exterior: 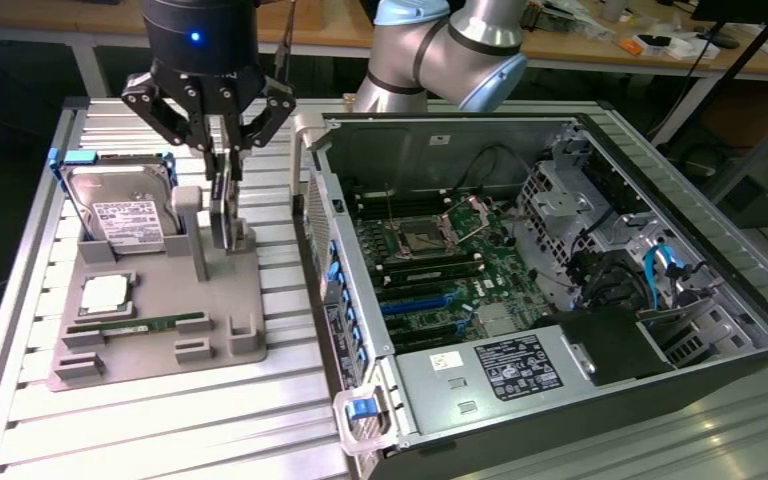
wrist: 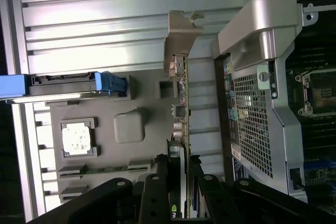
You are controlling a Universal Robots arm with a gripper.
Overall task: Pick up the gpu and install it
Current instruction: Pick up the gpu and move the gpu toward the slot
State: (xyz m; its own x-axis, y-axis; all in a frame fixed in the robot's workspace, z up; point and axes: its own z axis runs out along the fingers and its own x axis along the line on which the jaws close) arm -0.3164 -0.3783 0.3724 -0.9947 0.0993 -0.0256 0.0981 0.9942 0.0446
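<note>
Your gripper (exterior: 224,160) pinches the top edge of the thin black gpu card (exterior: 229,218), upright near the open grey metal case (exterior: 308,195), with a gap between them.

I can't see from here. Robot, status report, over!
Gripper shut on gpu. Gpu upright at grey tray. Hard drive beside it, not touching.

On the slatted metal surface (exterior: 157,430) lies a grey holder tray (exterior: 157,355) with a silver hard drive (exterior: 124,215), a processor chip (exterior: 104,292) and a green RAM stick (exterior: 137,325). Beside it stands an open computer case (exterior: 418,150).
</note>
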